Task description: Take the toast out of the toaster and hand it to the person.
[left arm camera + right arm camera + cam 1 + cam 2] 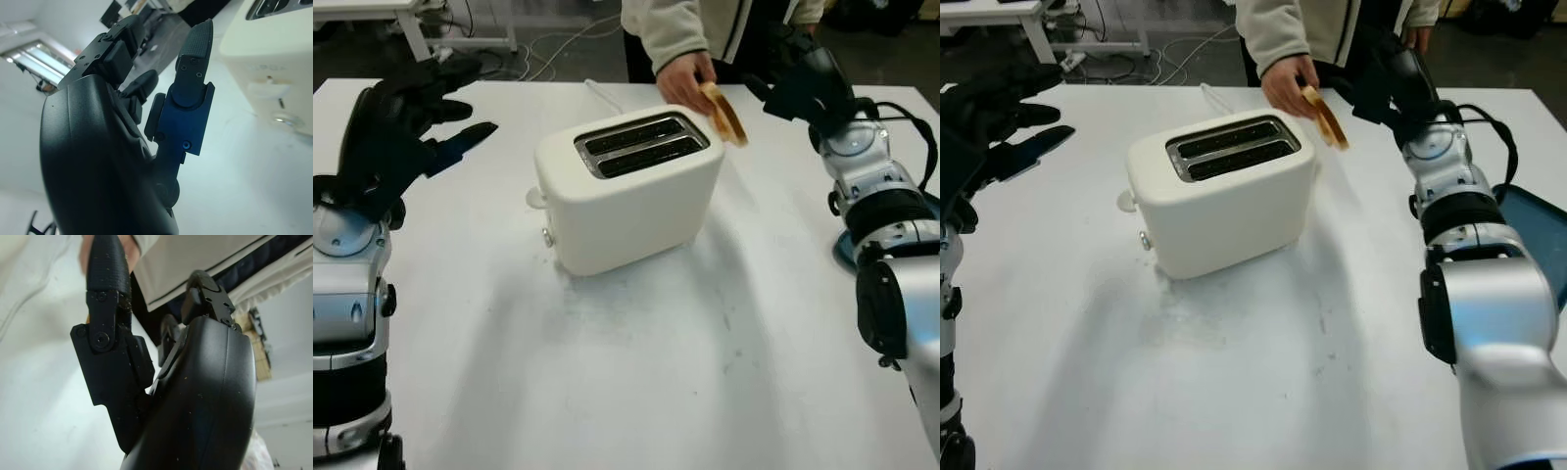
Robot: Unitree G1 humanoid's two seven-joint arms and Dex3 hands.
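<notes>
The toast (723,114) is in a person's hand (682,78) above the table (636,362), just behind the toaster (626,188). The right robot hand (800,80) is open beside it, the left robot hand (403,122) open, far left

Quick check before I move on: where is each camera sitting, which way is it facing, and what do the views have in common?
Left eye: head, looking down at table; toaster, left hand, right hand, person's hand holding toast.
Right eye: beside it, same scene.
Left wrist: behind open left hand, facing toaster.
Right wrist: behind open right hand, facing person's jacket.
Shared: toaster.
</notes>
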